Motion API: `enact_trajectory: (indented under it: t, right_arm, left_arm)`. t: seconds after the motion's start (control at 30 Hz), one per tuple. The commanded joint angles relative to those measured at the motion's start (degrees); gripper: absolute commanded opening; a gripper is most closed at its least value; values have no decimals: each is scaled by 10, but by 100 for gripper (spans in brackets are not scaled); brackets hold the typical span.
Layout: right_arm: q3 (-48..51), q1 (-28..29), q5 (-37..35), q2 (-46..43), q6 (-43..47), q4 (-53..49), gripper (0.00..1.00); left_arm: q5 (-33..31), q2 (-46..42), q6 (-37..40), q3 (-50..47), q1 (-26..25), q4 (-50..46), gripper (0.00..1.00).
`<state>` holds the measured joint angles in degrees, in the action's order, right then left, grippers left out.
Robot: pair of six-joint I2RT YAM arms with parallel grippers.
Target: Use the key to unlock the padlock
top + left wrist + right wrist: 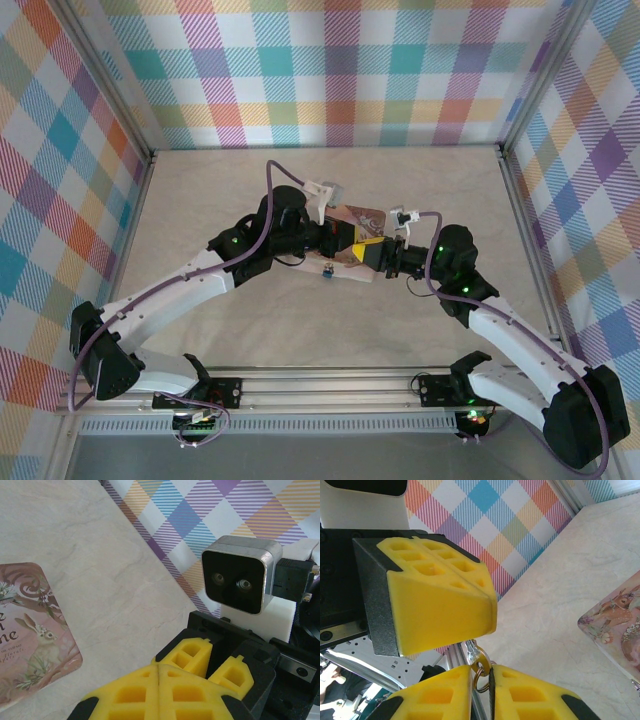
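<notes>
l gripper (482,670) pinching key (491,692), long axis along gripper, ring (479,677) end outward

Pastel plaid walls (340,70) enclose a pale marbled tabletop (330,330), framed by aluminium rails (330,385).

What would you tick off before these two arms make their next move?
1. Right claw pinching the key ring: not ok, it is still part open.
2. Left claw shut: ok.
3. Which way the key points: cannot tell.
4. Padlock in sight beside the pink tin: ok.
5. Padlock steadied by a claw: not ok, it seems to lie free.
6. Keyhole facing the claws: cannot tell.
</notes>
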<state>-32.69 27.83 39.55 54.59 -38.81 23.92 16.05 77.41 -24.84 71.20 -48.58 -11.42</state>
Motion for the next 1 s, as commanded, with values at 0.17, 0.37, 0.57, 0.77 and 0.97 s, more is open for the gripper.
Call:
enact_trajectory:
  t: [0.17,0.37,0.57,0.77,0.97]
  right_arm:
    - [-21,4,-1,-6,-9,17,18]
    - [-21,4,-3,-7,-10,18,16]
    - [-22,4,-7,-15,-8,14,20]
    - [-22,3,-9,-19,-6,9,19]
    - [-18,4,-8,-18,-5,5,15]
  left_arm:
    - [15,8,-5,-2,0,17,0]
    - [14,11,-5,-3,-1,17,0]
    - [12,11,-2,-5,-1,13,0]
    - [8,11,-2,-6,-1,12,0]
    - [-4,7,-4,-9,0,12,0]
